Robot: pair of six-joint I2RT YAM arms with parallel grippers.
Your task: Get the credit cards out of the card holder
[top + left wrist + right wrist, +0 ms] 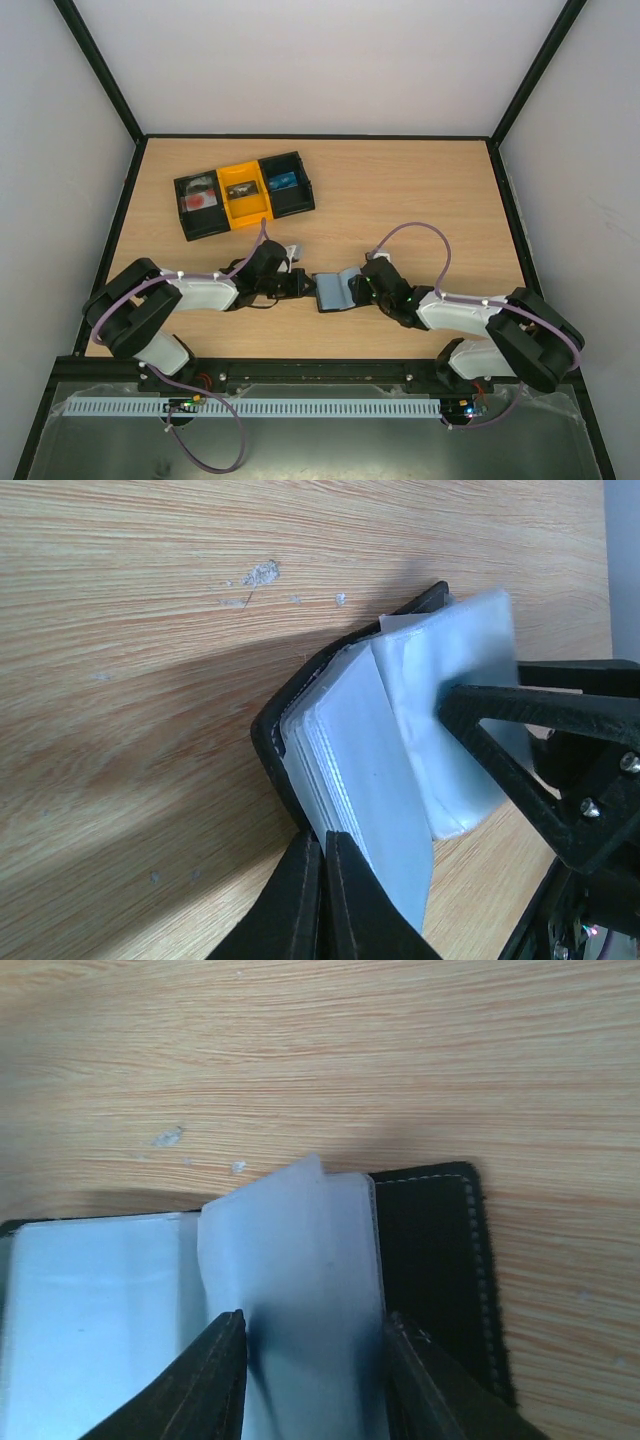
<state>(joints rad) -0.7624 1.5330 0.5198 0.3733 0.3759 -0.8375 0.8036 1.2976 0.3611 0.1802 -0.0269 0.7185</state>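
The card holder [335, 290] lies open on the worktop [420, 200], between the two arms near the front edge. The left tool [322, 845] is pressed together on its black cover edge. The right tool [315, 1318] stands spread around a raised pale blue sleeve [300, 1250]; I cannot tell whether it grips the sleeve.

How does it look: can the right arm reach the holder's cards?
Probably yes: the right gripper straddles a raised light-blue leaf of the open card holder, nothing in between; the left gripper pins the holder's edge.
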